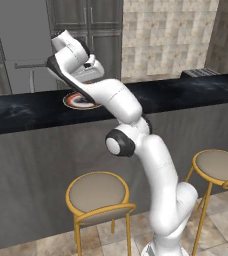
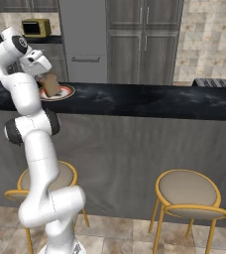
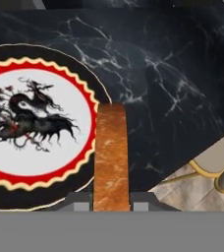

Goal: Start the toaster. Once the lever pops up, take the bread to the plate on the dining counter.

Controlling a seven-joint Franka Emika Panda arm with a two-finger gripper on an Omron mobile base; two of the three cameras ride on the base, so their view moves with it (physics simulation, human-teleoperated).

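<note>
No brand, label or lettering can be read anywhere here; the only marking is on the plate (image 3: 40, 128), a black dragon drawn on its pale centre, ringed by a red scalloped band and a dark outer rim.

The gripper (image 3: 111, 199) is clamped on the bread (image 3: 111, 157), its two grey fingertips pressing the slice from either side. In the hand view the slice rises edge-on straight up from between the tips, showing its orange-brown crust. Its far end sits just at the plate's rim, on the side nearer the bare marbled top, so the slice is beside the plate's centre rather than over it.

From the right base view the bread (image 2: 50, 84) hangs tilted under the hand, just above the plate (image 2: 63, 93), though I cannot tell whether it touches. The plate rests on the dining counter (image 2: 144, 101), near the end farthest from a wide black thing with metal grates, which stands behind the counter's other end. Two round stools (image 2: 188, 191) with yellow frames stand below the counter's grey front.
</note>
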